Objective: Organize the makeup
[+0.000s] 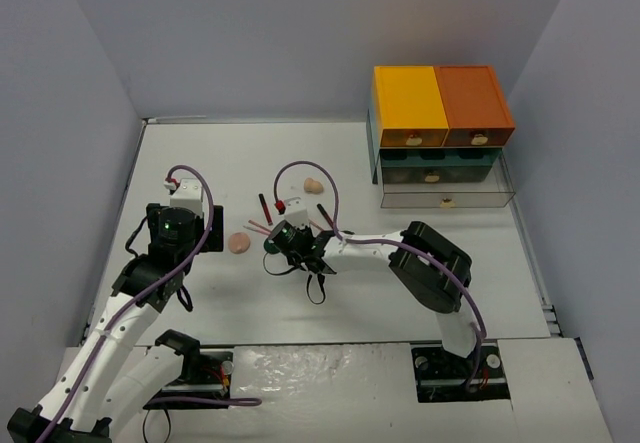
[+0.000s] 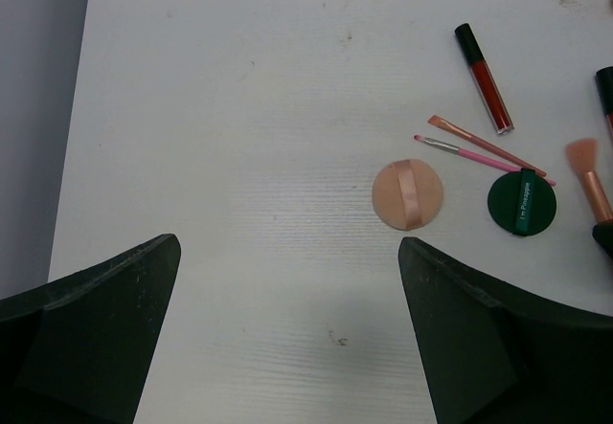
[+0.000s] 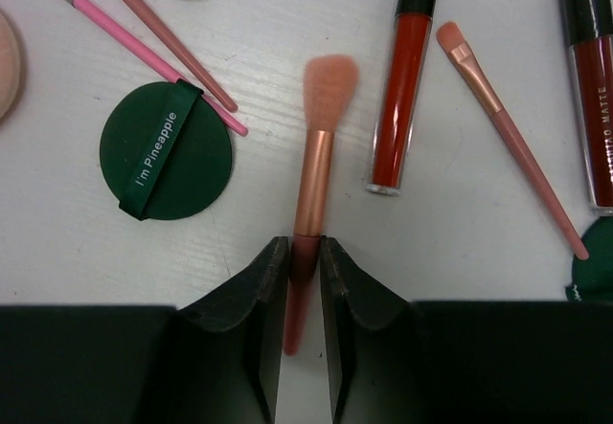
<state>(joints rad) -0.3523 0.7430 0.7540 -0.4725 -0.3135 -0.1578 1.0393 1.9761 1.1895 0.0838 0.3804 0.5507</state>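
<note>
Your right claw [image 3: 305, 249] is clenched on the handle of the pink brush [image 3: 324, 118], which lies on the table [image 3: 57, 242] just beside the green puff [image 3: 166, 150]. Lift straight up, because the red gloss tube [image 3: 397, 89] lies close on the brush's side away from that puff. Your left claw [image 2: 287, 252] hangs released, well apart from the puff.

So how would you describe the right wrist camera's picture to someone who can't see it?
A black pincer grips the handle of a peach-bristled makeup brush lying on a white table. In the picture, a round dark green puff lies left of the brush, with a red lip gloss tube and a slim pink brush on its right.
</note>
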